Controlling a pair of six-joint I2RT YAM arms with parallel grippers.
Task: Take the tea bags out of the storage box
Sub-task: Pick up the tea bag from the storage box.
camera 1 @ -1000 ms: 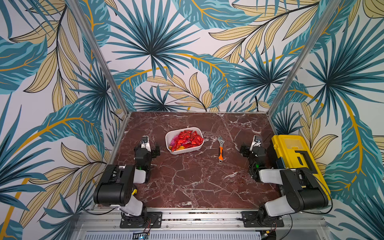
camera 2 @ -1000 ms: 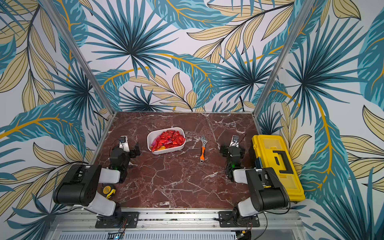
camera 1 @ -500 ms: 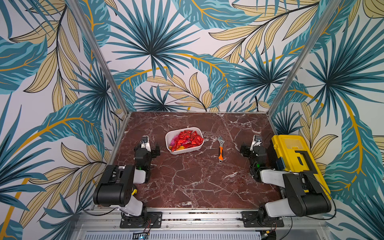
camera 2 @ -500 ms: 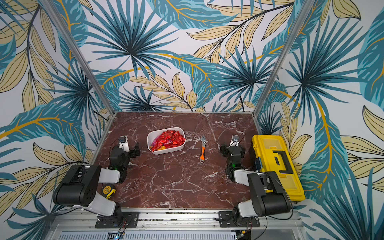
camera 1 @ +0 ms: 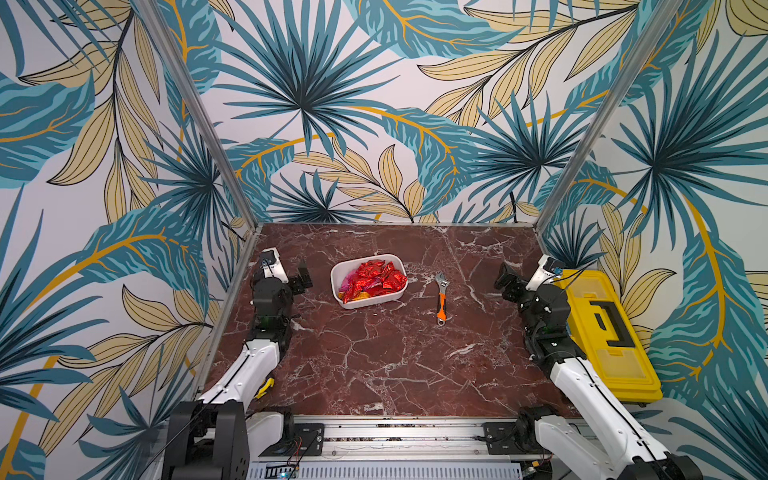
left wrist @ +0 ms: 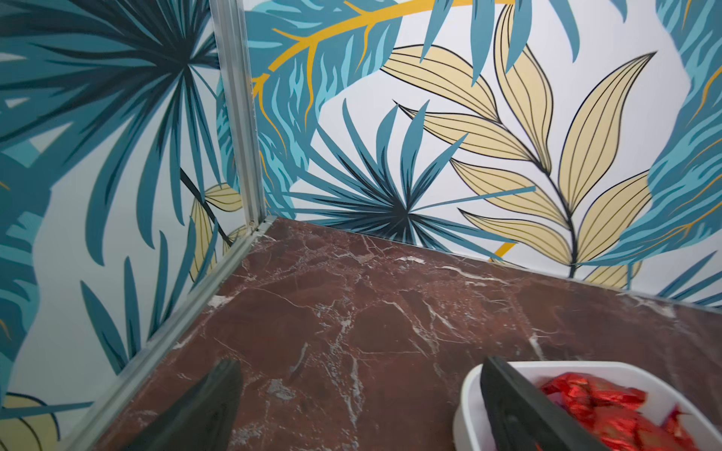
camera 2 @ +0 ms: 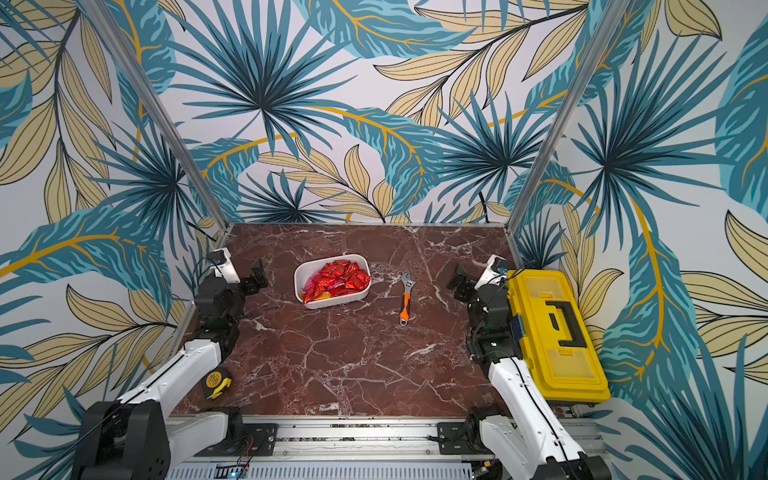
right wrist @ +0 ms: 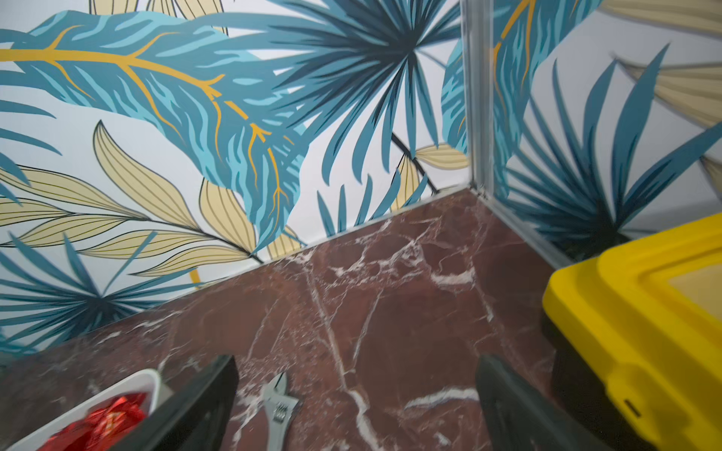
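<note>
The white storage box (camera 1: 365, 304) (camera 2: 332, 300) stands left of the table's middle, heaped with shiny tea bags (camera 1: 374, 276) (camera 2: 338, 276), mostly red. My left gripper (camera 1: 302, 277) (camera 2: 255, 276) is just left of the box, open and holding nothing. In the left wrist view the gripper (left wrist: 359, 363) spans bare marble, and one finger crosses in front of the box's near corner (left wrist: 469, 390) and tea bags (left wrist: 594, 402). My right gripper (camera 1: 508, 280) (camera 2: 457, 280) (right wrist: 356, 359) is open and empty at the far right. The box (right wrist: 129, 384) shows past one of its fingers.
An orange-handled wrench (camera 1: 441, 296) (camera 2: 405, 301) (right wrist: 279, 406) lies between the box and my right gripper. A yellow toolbox (camera 1: 606, 332) (right wrist: 644, 312) sits against the right wall beside the right arm. A tape measure (camera 2: 216, 380) lies under the left arm. Walls enclose three sides.
Both arms' rear links have swung out toward the front rail. Both grippers have risen well up and stay open. The box and tea bags have not moved.
</note>
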